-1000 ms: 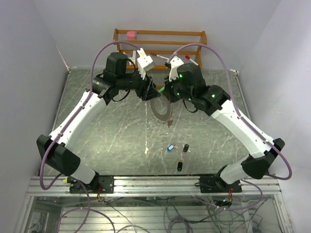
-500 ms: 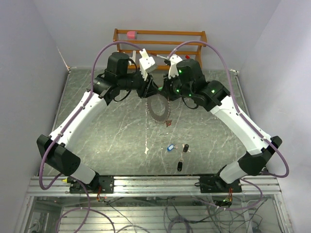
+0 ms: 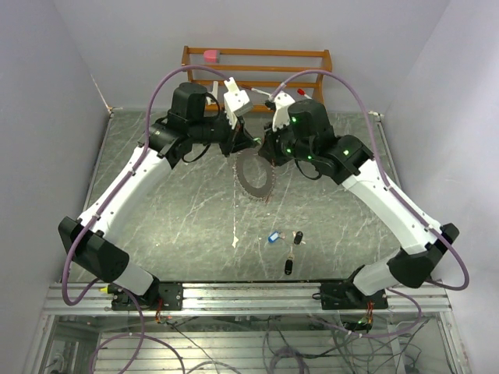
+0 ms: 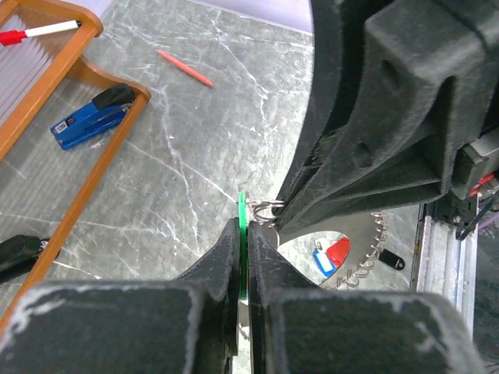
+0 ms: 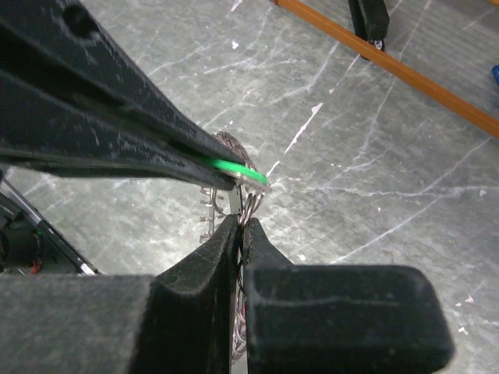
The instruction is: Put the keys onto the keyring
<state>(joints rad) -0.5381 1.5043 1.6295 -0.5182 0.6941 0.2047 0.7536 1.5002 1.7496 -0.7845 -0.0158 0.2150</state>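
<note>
The keyring (image 3: 253, 178), a toothed silvery ring with a red tag (image 4: 338, 251), hangs above the table between both grippers. My right gripper (image 5: 241, 224) is shut on the keyring's (image 5: 209, 206) upper rim, by its wire loops. My left gripper (image 4: 243, 230) is shut on the green key (image 4: 242, 209), whose tip meets a small wire loop at the right fingers. In the right wrist view the green key (image 5: 234, 167) pokes out of the left fingers (image 5: 117, 140). A blue key (image 3: 273, 237) and two black keys (image 3: 299, 238) (image 3: 288, 266) lie on the table in front.
A wooden rack (image 3: 257, 66) stands at the back with a pink thing (image 3: 210, 55) on it. A blue stapler (image 4: 90, 121) and a red-capped marker (image 4: 39, 33) lie in the rack. A red pen (image 4: 185, 68) lies on the marble table (image 3: 179, 210). A white scrap (image 3: 235, 243) lies near the keys.
My left gripper has closed onto the green key. My right wrist has moved a little, and the keyring has shifted slightly back and left with the right gripper.
</note>
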